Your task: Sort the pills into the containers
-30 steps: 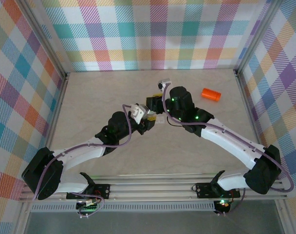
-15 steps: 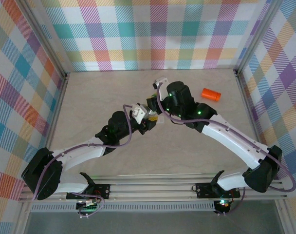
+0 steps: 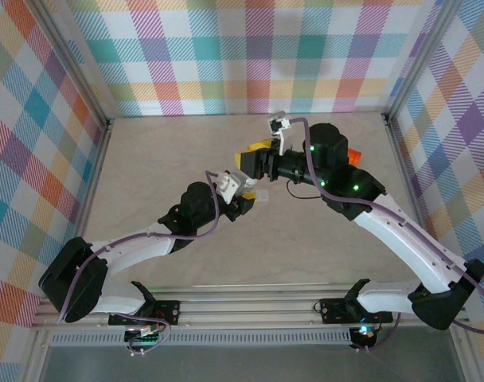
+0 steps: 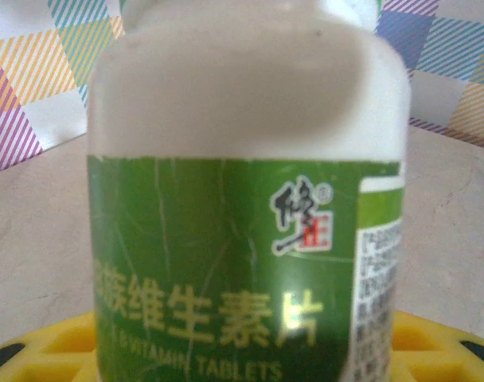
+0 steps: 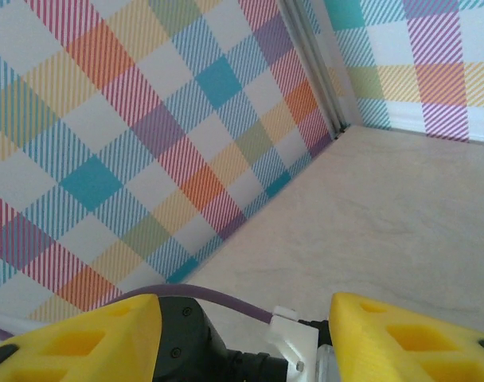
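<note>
Clamps, seemingly, the white, green-labelled tablet bottle (image 4: 242, 199) in the left tool (image 3: 246, 199) near the middle of the bench (image 3: 162, 159). Has the orange vial (image 3: 354, 155) lying well apart, half hidden behind the right arm. Spreads the right tool (image 3: 250, 157) wide and empty. Shows no sorted pills; probably barely begun.

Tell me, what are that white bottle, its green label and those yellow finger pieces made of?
White bottle: probably plastic, matte, with a soft even sheen. Green label: glossy paper or film; fine creases and a glare spot show. Yellow fingers in the right wrist view: likely moulded or printed plastic, dull, with square recessed pockets.
</note>
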### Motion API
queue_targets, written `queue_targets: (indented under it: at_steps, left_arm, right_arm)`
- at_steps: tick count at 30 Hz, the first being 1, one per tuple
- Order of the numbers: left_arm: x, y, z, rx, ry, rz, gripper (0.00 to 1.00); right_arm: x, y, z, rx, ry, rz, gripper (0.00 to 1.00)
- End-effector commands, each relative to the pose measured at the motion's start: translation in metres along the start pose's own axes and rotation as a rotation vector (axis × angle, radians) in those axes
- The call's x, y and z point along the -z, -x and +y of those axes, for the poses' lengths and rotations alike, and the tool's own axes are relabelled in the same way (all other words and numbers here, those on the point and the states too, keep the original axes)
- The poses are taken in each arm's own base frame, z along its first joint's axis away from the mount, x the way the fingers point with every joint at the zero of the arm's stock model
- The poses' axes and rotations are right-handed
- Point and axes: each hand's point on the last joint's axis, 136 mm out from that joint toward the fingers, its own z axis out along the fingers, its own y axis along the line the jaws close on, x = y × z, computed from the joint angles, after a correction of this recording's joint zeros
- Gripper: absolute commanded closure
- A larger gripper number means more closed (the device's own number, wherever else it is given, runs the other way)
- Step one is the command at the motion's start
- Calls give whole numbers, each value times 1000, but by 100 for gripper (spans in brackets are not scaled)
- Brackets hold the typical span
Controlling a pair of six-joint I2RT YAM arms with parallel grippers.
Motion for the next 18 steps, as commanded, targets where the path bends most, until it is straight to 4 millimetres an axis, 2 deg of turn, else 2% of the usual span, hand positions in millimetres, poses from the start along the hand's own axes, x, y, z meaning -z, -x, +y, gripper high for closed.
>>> queue_targets:
  at_steps: [1, 4, 7, 10, 13, 18]
  left_arm:
    - [4, 7, 2, 12, 4, -50, 100]
    - [11, 14, -1, 17, -6, -95, 100]
    - [19, 23, -1, 18, -6, -134, 100]
    - [23, 29, -2, 14, -9, -150, 100]
    - [23, 35, -5, 11, -26, -163, 100]
    - [21, 37, -7, 12, -44, -168, 100]
  right_arm:
    - [14, 2, -36, 7, -186, -28, 43]
    - [33, -15, -108, 8, -486, -18, 43]
    - [43, -43, -155, -66, -599, 19, 43]
    - [32, -69, -167, -103, -587, 81, 42]
    - [14, -86, -166, -159, -521, 125, 40]
    - [-10, -86, -147, -252, -352, 106, 39]
